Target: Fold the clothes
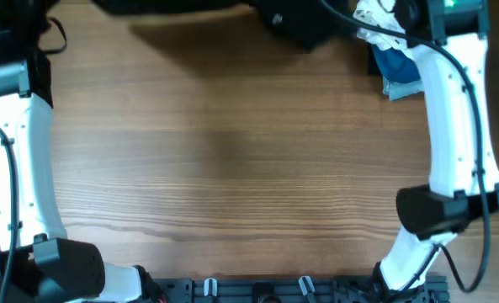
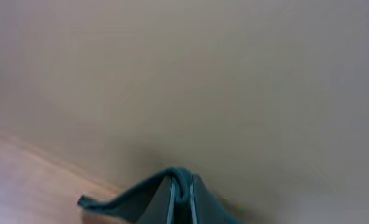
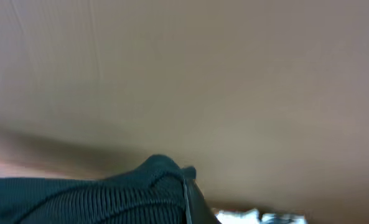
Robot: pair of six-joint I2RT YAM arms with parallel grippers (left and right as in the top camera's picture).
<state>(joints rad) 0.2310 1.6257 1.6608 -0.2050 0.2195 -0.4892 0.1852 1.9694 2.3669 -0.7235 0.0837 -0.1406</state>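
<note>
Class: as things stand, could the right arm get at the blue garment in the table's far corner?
Probably not yet: the blue garment lies beside the right arm, nothing between, but its fingers seem shut on the black garment.

We see a blurred tan wall (image 3: 234, 81) filling most of the view. Along the bottom edge the dark, ribbed garment (image 3: 78, 199) runs in from the left and rises to a rounded hump near the middle. At the hump's right side the right gripper (image 3: 187, 196) shows only as a thin pale edge and a dark sliver, closed with the fabric pinched in it. Just right of that sits a small white patch (image 3: 240, 216), too blurred to identify.
</note>
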